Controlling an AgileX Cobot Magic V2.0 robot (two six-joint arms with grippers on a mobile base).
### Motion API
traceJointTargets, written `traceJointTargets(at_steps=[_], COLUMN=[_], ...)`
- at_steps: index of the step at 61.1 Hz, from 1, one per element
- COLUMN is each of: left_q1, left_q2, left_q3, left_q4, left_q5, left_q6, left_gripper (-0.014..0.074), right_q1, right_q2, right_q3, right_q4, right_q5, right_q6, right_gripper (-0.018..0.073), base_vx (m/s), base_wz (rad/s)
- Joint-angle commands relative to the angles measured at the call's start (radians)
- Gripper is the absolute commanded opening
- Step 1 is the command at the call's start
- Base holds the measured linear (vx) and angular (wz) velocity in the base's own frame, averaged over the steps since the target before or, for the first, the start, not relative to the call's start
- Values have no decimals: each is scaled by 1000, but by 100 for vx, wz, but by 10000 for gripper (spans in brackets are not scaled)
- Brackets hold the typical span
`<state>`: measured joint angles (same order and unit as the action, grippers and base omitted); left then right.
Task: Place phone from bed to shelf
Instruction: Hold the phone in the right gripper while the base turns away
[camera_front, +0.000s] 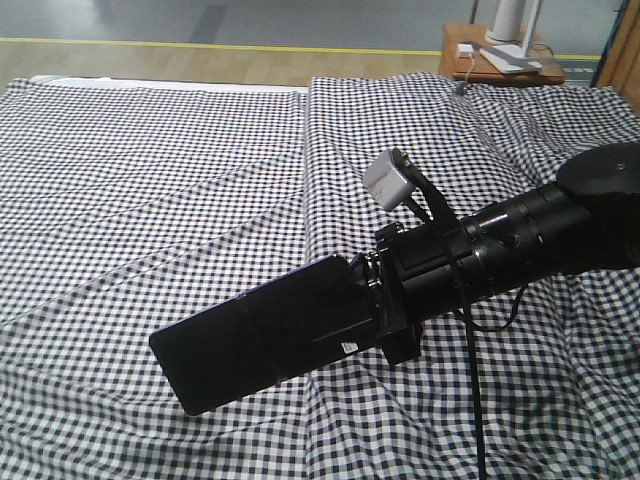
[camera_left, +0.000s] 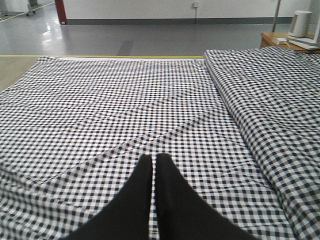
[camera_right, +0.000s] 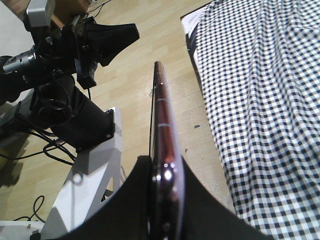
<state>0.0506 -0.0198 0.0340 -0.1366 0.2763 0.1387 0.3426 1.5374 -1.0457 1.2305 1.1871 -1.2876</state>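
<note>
Phone: we see the phone (camera_front: 262, 338) held by one short end in the right gripper (camera_front: 365, 305). Its glossy black face turns up toward the front camera. A small white sticker (camera_front: 348, 346) sits near the gripped end, and a thin pale line crosses the middle.
Right claw: the two black fingers (camera_right: 197, 215) are clamped on the phone, one on each flat side. In the right wrist view we look along the phone edge-on and its pinkish metal rim runs away from the camera.
Phone position: it is in the air over the bed (camera_front: 150, 180) and, as far as we can judge, clear of the fabric. Its free end points to the lower left of the front view.
Right arm: it stretches from the right edge of the front view, low over the bed, with a grey wrist camera (camera_front: 390, 180) on top.
Left claw: the left gripper (camera_left: 154, 195) has its fingers pressed together, with only a thin slit between them and nothing inside. It hovers over the bed.
Bed: wrinkled black-and-white check fabric with one long raised fold.
Side table: a small orange-brown side table (camera_front: 480, 62) stands past the far right corner of the bed. A white object (camera_front: 512, 25) is on it.
Floor: a yellow line (camera_front: 150, 43) runs beyond the bed. In the right wrist view we see the white robot base (camera_right: 90, 185) on pale wood flooring.
</note>
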Motion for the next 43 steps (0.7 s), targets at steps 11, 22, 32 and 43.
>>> traceJointTargets(at_steps=[11, 22, 32, 43], left_q1=[-6, -6, -6, -6], left_q2=[-5, -5, -5, -5], left_q3=[3, 3, 3, 3], left_q4=[-9, -9, -9, -9], left_q5=[-73, -73, -73, -73], left_q6=[-4, -4, -4, -4], left_gripper=[1, 1, 1, 1], right_q1=[-1, -1, -1, -1], right_q2=[-42, -42, -42, -42], right_q3=[-23, -23, -23, -23], right_q4=[92, 92, 92, 92], right_q5=[104, 103, 102, 102], right_q6=[-9, -8, -8, -10], right_gripper=[-1, -1, -1, -1], base_vx=[-7, -9, -11, -11], base_wz=[24, 28, 33, 37])
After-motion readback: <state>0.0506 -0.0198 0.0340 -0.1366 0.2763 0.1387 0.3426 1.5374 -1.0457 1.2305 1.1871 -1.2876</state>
